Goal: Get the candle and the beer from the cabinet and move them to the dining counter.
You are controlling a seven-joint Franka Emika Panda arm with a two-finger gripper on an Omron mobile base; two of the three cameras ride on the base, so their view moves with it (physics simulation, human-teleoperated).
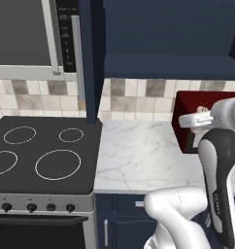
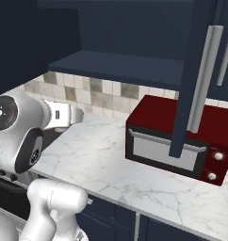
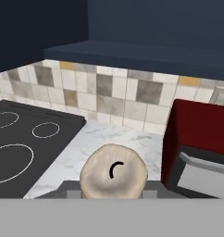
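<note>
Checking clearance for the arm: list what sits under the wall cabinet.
A red microwave stands on the marble worktop, with the tile backsplash behind. The open cabinet door covers part of the microwave's front.

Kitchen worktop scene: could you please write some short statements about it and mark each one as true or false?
1. The candle sits between the fingertips of the gripper. True.
2. The microwave is white. False: it is red.
3. The stove lies left of the marble worktop. True.
4. The cabinet is closed. False: its door stands open above the microwave.
5. The backsplash is plain white. False: it has beige and grey tiles.
</note>
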